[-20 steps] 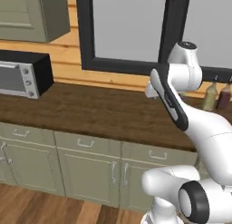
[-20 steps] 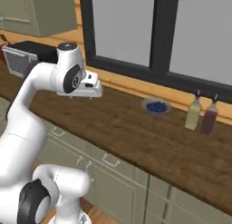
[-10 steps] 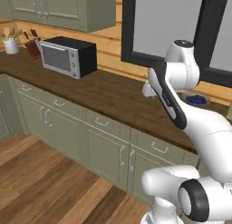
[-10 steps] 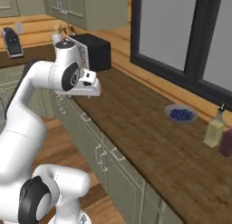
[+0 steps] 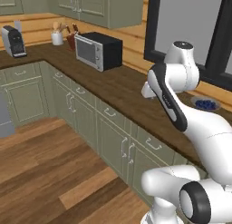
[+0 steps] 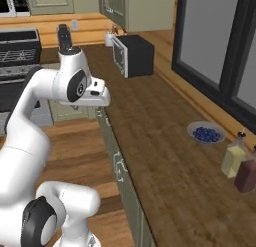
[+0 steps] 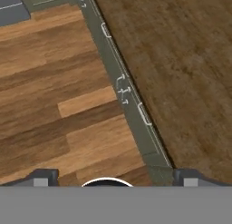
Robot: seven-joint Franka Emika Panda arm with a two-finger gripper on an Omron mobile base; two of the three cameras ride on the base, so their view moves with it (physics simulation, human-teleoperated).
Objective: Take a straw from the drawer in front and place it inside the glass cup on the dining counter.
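The claw (image 7: 112,175) hangs high over the floor in front of the dark-brown wood-grain counter (image 7: 181,60), its tips far apart, holding nothing. The target sage-green drawer cannot be singled out among the handled fronts (image 7: 144,114); misjudged alignment risks opening a neighbour.
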